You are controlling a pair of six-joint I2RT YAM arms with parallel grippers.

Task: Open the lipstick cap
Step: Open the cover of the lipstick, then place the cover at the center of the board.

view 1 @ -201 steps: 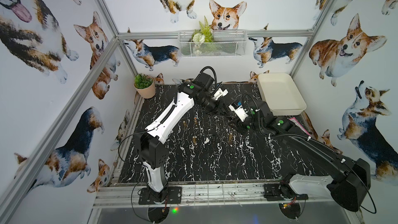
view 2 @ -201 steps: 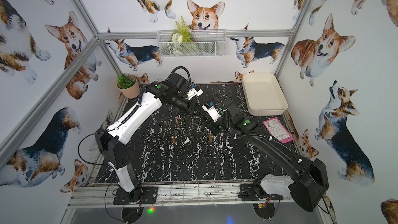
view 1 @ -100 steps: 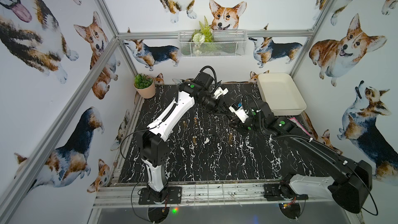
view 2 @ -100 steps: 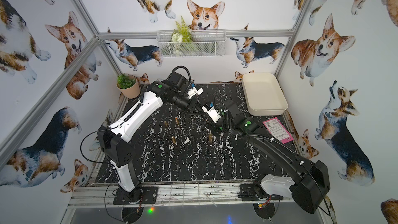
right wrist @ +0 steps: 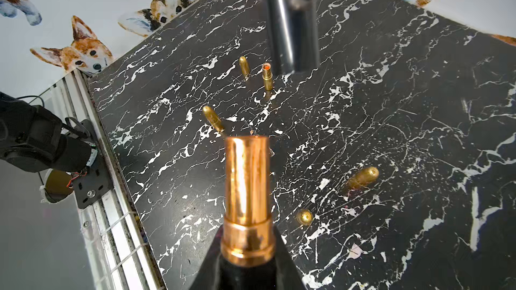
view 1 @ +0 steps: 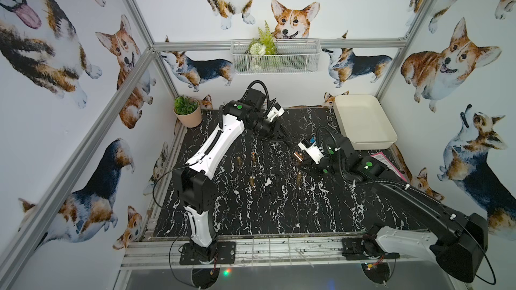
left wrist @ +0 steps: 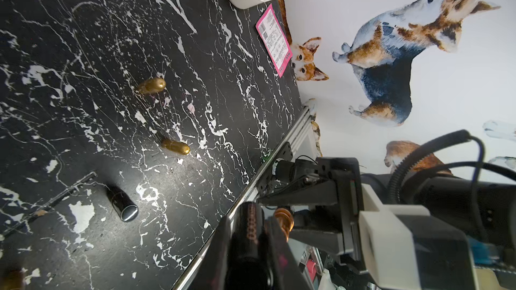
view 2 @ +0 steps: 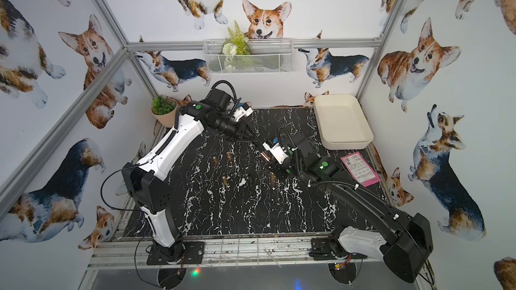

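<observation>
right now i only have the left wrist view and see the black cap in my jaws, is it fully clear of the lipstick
Observer: Yes. The right wrist view shows the copper tube bare, with tabletop showing between it and the black cap.
Operator: what is the right gripper holding it by
Observer: The right gripper is shut on the black base, just below the copper tube.
Operator: any other lipstick open on the table
Observer: One gold lipstick stands upright, uncapped, orange tip showing, beside a capped gold one.
</observation>
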